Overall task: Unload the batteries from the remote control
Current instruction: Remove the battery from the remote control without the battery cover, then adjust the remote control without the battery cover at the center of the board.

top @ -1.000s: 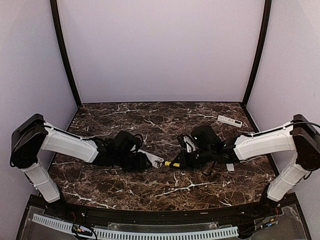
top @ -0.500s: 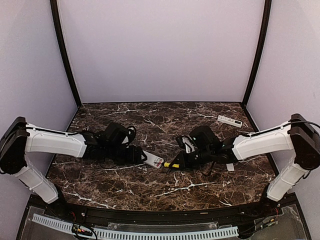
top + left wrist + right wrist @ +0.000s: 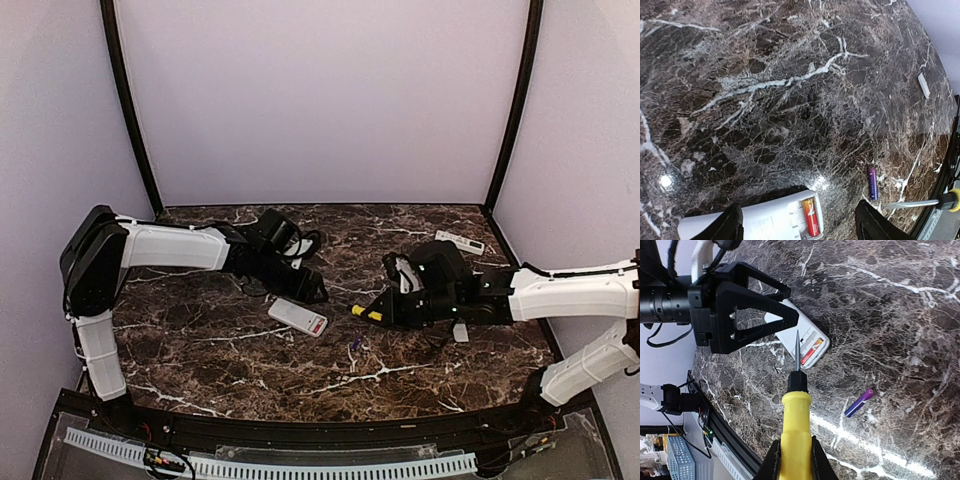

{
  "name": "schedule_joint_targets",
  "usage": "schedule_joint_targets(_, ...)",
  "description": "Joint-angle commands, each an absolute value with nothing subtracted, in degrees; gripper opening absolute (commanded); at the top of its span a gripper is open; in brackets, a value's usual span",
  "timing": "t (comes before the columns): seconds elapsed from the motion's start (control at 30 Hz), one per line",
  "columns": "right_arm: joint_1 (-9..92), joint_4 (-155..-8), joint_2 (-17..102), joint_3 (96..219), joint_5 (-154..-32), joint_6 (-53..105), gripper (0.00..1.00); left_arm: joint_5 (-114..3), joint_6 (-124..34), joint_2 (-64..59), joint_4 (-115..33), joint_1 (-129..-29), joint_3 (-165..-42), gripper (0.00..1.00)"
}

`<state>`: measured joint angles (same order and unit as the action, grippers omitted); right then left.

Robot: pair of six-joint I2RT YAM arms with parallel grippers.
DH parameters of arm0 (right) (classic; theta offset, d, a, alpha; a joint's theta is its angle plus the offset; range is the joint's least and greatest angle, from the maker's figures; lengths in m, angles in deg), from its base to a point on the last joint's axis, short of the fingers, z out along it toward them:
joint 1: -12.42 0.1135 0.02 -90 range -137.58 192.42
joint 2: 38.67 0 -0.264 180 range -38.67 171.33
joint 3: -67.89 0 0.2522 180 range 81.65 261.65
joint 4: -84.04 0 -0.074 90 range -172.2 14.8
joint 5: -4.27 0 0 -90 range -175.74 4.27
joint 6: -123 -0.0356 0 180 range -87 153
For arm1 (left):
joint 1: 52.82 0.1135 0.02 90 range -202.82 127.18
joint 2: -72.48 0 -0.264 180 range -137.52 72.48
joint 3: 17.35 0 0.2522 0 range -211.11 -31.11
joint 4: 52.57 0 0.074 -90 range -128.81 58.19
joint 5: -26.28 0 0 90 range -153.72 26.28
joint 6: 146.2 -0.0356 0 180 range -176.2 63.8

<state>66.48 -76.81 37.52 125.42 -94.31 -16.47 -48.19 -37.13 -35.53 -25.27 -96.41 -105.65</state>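
The white remote control (image 3: 296,316) lies flat on the marble with its battery bay uncovered. One red battery (image 3: 810,216) sits in the bay, also seen as the red battery (image 3: 808,352). A blue-purple battery (image 3: 354,344) lies loose on the table, shown again as the battery (image 3: 872,182) and the battery (image 3: 860,402). My left gripper (image 3: 313,292) hovers open just behind the remote (image 3: 760,223), holding nothing. My right gripper (image 3: 795,462) is shut on the yellow-handled screwdriver (image 3: 796,427), its tip pointing toward the remote (image 3: 807,340).
A second white remote (image 3: 459,242) lies at the back right. A small white cover (image 3: 460,333) rests under the right arm, and the same cover (image 3: 923,85) shows in the left wrist view. Black frame posts and pale walls bound the marble table (image 3: 220,350).
The left gripper has opened, let go of the remote and drawn back toward the far side. The right arm has moved right with the screwdriver. The blue-purple battery now lies exposed on the table.
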Motion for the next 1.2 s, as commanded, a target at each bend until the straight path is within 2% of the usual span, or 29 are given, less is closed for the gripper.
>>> schedule_joint_targets(0.0, 66.56, -73.87, 34.59, 123.07, -89.65, -18.23, 0.0, -44.76, -41.18, -38.99, -21.76, -96.06, -107.89, 0.76)
schedule_joint_targets(0.3, 66.46, -73.34, 33.71, 123.1, -89.51, -16.85, 0.0, -46.4, -41.07, -41.14, -21.08, -95.72, -107.01, 0.76)
schedule_joint_targets(0.87, 66.33, -74.2, 34.8, 123.44, -90.04, -16.03, 0.0, -40.58, -40.35, -37.8, -14.69, -95.64, -105.67, 0.76)
schedule_joint_targets(1.17, 66.29, -74.69, 36.18, 124.36, -90.52, -15.73, 0.0, -43.29, -45.23, -39.15, -12.86, -94.81, -111.02, 0.77)
